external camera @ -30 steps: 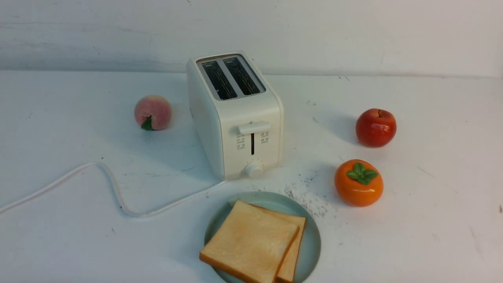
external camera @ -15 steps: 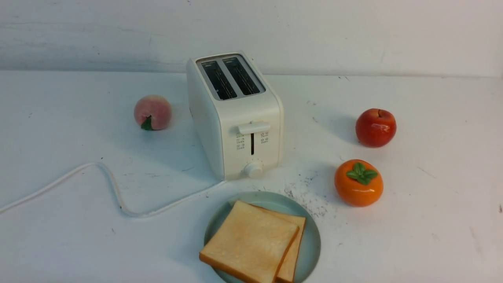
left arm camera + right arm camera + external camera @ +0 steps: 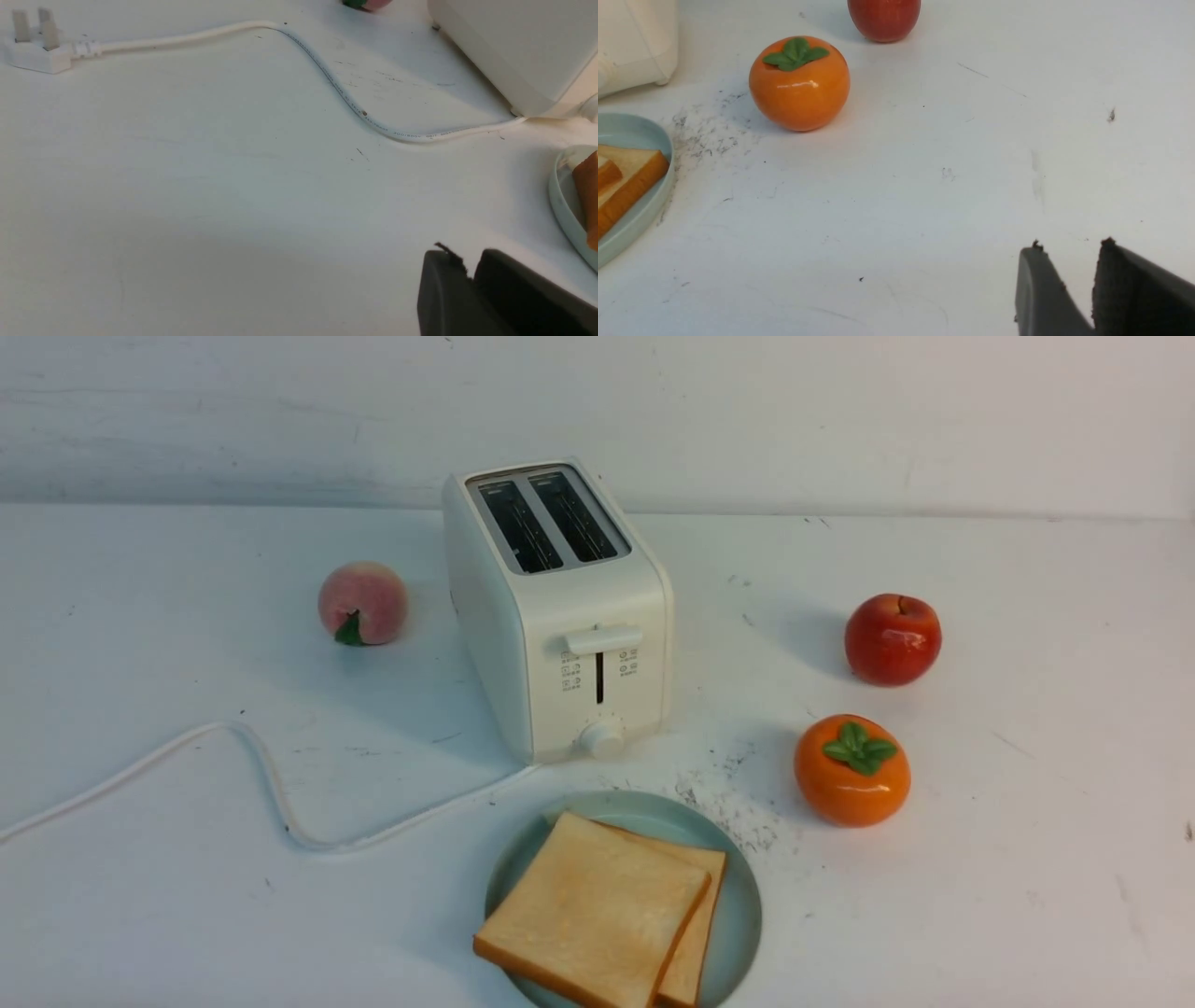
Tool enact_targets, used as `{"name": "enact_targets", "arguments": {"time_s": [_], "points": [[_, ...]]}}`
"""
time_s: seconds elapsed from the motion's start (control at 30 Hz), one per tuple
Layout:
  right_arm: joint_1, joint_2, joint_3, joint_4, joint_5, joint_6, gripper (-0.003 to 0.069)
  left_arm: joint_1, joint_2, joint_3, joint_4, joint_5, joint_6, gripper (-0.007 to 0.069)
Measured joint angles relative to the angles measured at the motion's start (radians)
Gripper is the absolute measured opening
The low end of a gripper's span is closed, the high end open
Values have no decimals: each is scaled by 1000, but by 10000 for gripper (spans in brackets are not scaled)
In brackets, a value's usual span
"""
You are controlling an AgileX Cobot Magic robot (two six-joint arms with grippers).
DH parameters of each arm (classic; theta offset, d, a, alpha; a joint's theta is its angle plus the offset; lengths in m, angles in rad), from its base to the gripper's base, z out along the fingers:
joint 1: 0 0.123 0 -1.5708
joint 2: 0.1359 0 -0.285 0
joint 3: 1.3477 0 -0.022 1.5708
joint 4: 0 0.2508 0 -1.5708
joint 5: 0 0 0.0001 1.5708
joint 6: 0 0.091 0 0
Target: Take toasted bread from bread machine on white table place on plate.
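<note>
Lying on the plate: both slices of toasted bread [image 3: 592,907], one overlapping the other, upper slice toward the robot's left, lower slice showing only along its right edge [image 3: 702,933].
Plate [image 3: 742,915]: pale blue-green, on the white table [image 3: 1027,859] just in front of the bread machine, close to it but apart.
Bread machine [image 3: 560,616]: upright, both slots dark with no slice standing out of them, lever [image 3: 603,638] near the top of its track, round knob [image 3: 602,738] below.
Cord [image 3: 271,784]: white, running in a curve from the base of the machine toward the left edge; plug [image 3: 35,44] lying on the table in the left wrist view (prongs pointing up).
Speckled marks [image 3: 738,803]: between plate and persimmon.
Peach [image 3: 363,603]: left of the machine, near it, not touching.
Apple [image 3: 892,639]: well to the right of the machine.
Persimmon [image 3: 852,770]: just in front of the apple, green leaf on top.
Left gripper [image 3: 469,268]: low over bare table near the plate rim, fingers slightly apart, holding nothing.
Right gripper [image 3: 1069,254]: over bare table well apart from the persimmon, fingers slightly apart with a narrow gap, holding nothing.
</note>
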Motion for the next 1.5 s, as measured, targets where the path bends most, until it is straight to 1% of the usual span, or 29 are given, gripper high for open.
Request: {"name": "enact_targets", "arguments": {"time_s": [1.5], "points": [[0, 0, 0, 0, 0, 0, 240, 0, 0, 0, 0, 0, 0, 127]]}}
